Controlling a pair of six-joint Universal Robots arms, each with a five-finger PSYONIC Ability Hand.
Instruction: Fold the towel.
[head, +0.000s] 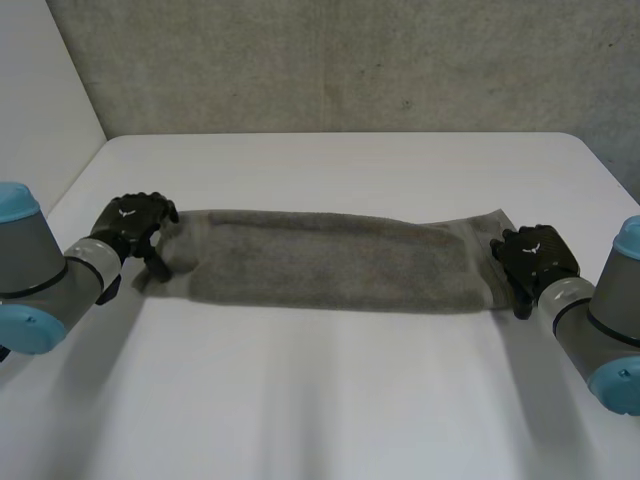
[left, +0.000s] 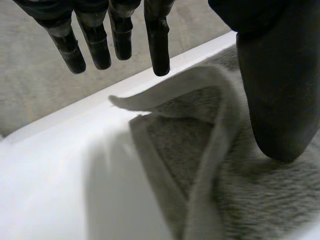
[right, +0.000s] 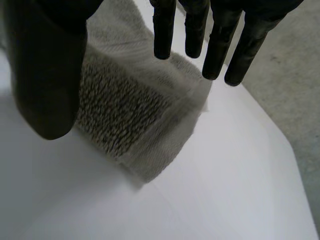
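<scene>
Nearest the robot, a bare stretch of the white table (head: 320, 400) lay between the two arms, the left arm (head: 45, 285) at 8 o'clock and the right arm (head: 600, 330) at 4 o'clock.

Just beyond, the grey towel (head: 330, 262) lay flat across the middle of the table as a long, narrow band running from 9 o'clock to 3 o'clock. It was thick along its middle and thinner at both ends.

The left hand (head: 135, 222) sat at the towel's 9 o'clock end. In the left wrist view its fingers (left: 157, 45) hung straight, well apart from the thumb (left: 277, 75). A pale hem of the towel rose in a curl just beneath the fingertips, and whether a fingertip touched it could not be told. The thumb stood over the pile beside that hem. Nothing was clamped.

The right hand (head: 537, 258) sat at the 3 o'clock end. In the right wrist view its fingers (right: 215, 45) were straight and its thumb (right: 47, 75) held wide of them. The folded end of the towel lay on the table under the palm, between thumb and fingers, gripped by neither.

Farther off, bare table ran to its far edge, and a grey wall (head: 350, 60) stood behind it at 12 o'clock.
</scene>
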